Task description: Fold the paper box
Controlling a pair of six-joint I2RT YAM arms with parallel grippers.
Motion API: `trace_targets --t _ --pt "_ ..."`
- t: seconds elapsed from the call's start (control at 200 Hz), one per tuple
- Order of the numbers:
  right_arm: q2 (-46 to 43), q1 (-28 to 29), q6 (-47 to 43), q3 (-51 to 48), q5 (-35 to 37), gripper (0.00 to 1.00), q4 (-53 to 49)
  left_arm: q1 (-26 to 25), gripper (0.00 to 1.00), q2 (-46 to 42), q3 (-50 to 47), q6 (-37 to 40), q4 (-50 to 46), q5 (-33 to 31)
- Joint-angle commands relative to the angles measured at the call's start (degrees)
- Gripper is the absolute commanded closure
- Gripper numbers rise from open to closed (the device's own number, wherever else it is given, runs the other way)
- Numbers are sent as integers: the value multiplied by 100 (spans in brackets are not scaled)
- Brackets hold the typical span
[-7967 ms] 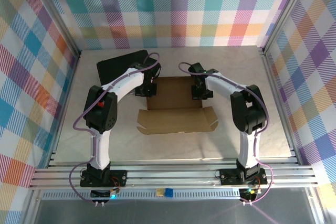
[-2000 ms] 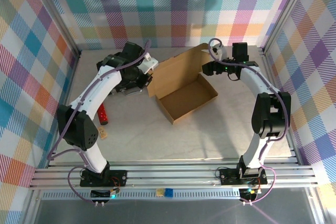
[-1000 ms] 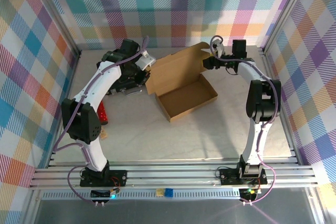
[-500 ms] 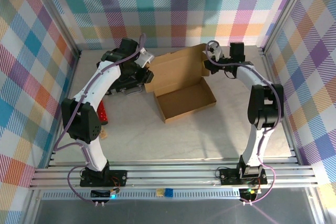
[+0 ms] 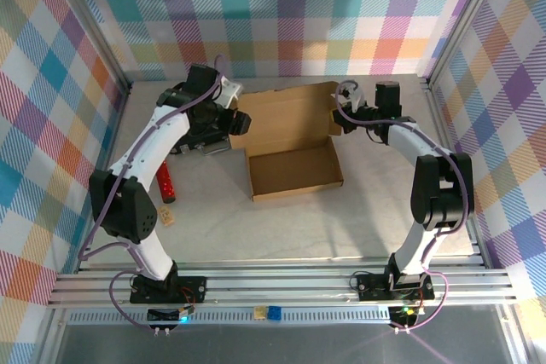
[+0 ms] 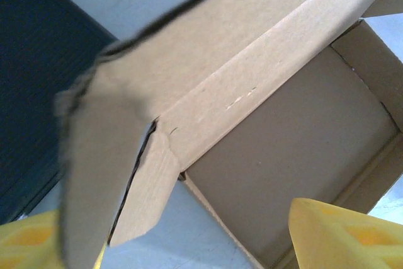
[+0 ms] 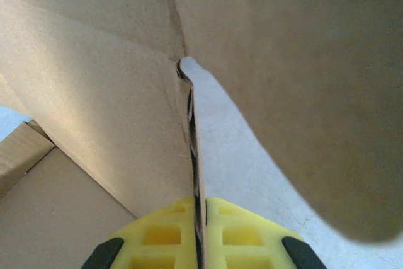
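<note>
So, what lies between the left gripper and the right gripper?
In the top view, the raised lid of the paper box spans the stretch between the left gripper and the right gripper, which is shut on that box.

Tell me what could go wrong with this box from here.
The right gripper pinches just a thin edge of the box, so a hard pull might tear or crease it. The left gripper is open, leaving that lid side loose; it could flop. The black case sits close beside it and may get bumped.
</note>
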Motion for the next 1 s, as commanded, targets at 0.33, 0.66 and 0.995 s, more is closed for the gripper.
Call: trace_targets --t 0.33,0.66,0.995 --pt "-145 27 -120 -7 -269 100 0 772 29 -148 -851 -166 1023 1082" --pt "-114 138 -41 -6 -150 100 2 642 44 -7 -974 -829 1581 1143" --pt "-112 211 -33 -78 -62 100 37 553 36 149 -783 -536 1362 233"
